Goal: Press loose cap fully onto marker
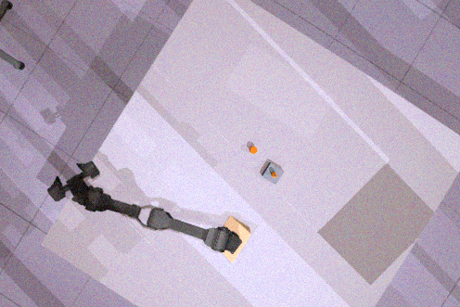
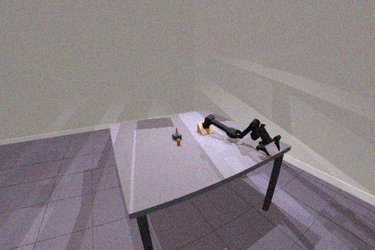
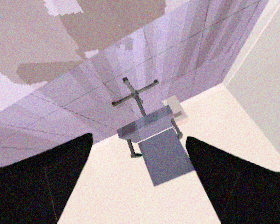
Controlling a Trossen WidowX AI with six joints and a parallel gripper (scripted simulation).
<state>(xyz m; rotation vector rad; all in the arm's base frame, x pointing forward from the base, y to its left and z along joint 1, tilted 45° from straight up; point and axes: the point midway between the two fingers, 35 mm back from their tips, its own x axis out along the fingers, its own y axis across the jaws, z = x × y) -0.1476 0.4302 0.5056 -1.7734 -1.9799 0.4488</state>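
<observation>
The holder block [image 1: 277, 171] [image 2: 177, 137], small and dark grey, stands near the middle of the table with the marker [image 1: 274, 174] [image 2: 176, 131] upright in it, an orange part at its top. The orange cap [image 1: 253, 150] [image 2: 178, 142] stands loose on the table a short way from the holder, apart from it. My gripper [image 1: 68, 171] [image 3: 140, 139] is open and empty, far from both, near a table edge. The wrist view shows neither marker nor cap. The marker's lower part is hidden in the holder.
A tan wedge-shaped block [image 1: 233, 256] [image 2: 204, 131] is at the arm's base. A darker rectangular patch [image 1: 377, 222] [image 2: 155, 123] is on the table beyond the holder. The wrist view looks past the table edge to the floor and a chair [image 3: 166, 155].
</observation>
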